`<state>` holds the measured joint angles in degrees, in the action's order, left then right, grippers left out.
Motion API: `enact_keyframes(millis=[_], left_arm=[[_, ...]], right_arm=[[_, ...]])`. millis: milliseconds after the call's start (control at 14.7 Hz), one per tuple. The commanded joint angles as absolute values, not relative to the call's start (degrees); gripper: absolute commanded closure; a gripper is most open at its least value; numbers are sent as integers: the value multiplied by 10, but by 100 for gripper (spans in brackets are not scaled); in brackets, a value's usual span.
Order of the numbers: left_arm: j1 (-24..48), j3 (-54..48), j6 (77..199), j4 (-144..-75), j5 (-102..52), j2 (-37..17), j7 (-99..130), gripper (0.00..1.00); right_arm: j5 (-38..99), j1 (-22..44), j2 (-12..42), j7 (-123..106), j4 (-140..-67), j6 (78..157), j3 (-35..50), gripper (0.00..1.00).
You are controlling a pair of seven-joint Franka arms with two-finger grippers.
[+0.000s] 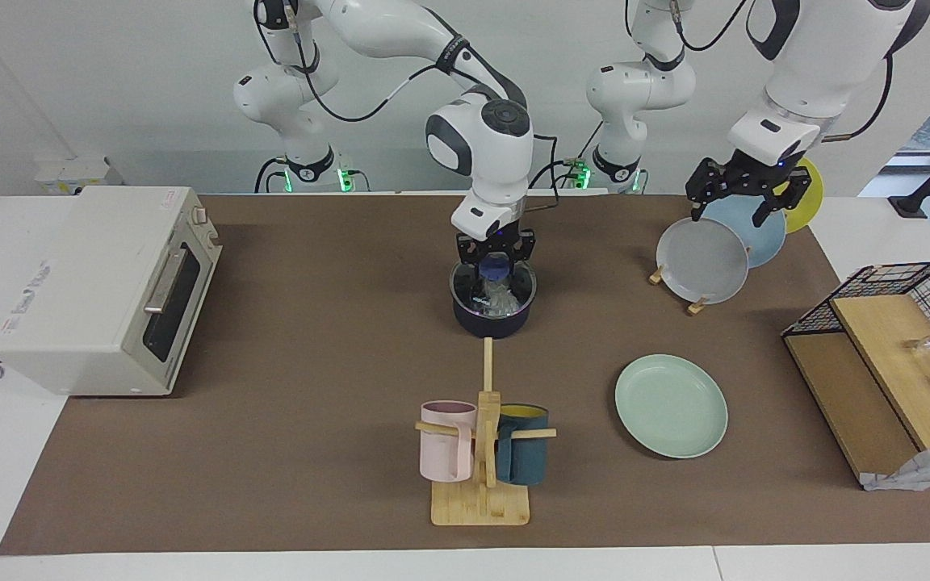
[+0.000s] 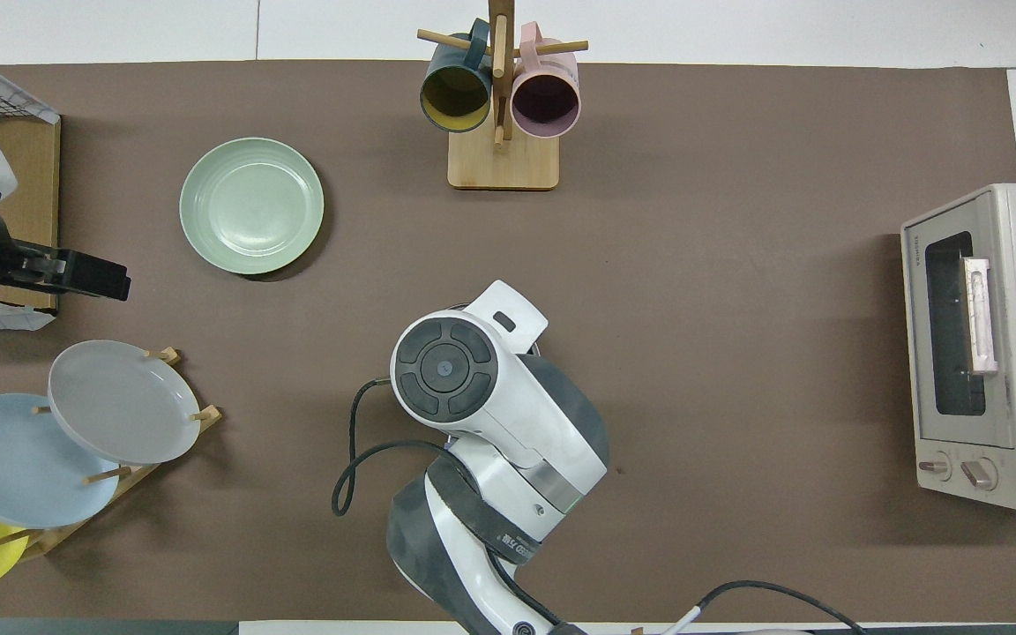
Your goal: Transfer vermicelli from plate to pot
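The facing view shows what the overhead view hides: the right gripper (image 1: 496,257) clenched on the blue knob (image 1: 496,264) of the glass lid (image 1: 493,290), which sits on the dark navy pot (image 1: 492,318). Through the glass the whitish vermicelli (image 1: 500,300) lies inside the pot. From overhead the right arm's wrist covers the pot almost entirely (only a sliver of rim shows). The mint-green plate (image 1: 671,405) lies bare, farther from the robots than the pot and toward the left arm's end of the bench (image 1: 312,339). The left gripper (image 1: 736,199) hangs released, fingers apart, beside the plate rack. Between the pot and the toaster oven (image 1: 106,286) the brown mat is open; the mug tree (image 1: 483,452) stands farther from the robots than the pot.
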<state>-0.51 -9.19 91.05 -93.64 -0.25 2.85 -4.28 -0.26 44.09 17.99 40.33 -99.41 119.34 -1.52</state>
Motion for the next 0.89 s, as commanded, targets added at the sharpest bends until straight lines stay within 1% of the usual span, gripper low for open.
enact_keyframes(millis=[0,136,205,341,477,682,818], left_arm=[[3,-89,892,-923,0,27,-41,0],[4,-88,890,-923,-1,27,-41,0],[4,-88,889,-924,-1,28,-41,0],[4,-87,886,-924,-2,29,-41,0],[1,-86,889,-921,-1,27,-41,0],[3,-87,891,-921,-2,27,-33,0],[4,-89,899,-914,0,25,-13,0]], right_arm=[[11,439,174,413,-1017,1212,-12,26],[9,439,174,414,-1012,1212,-12,2],[3,437,174,413,-1007,1209,-12,0],[0,428,174,407,-993,1202,-15,0],[0,400,168,404,-970,1177,-15,0],[0,358,158,360,-914,1103,-18,0],[2,314,144,323,-871,1034,-17,0]])
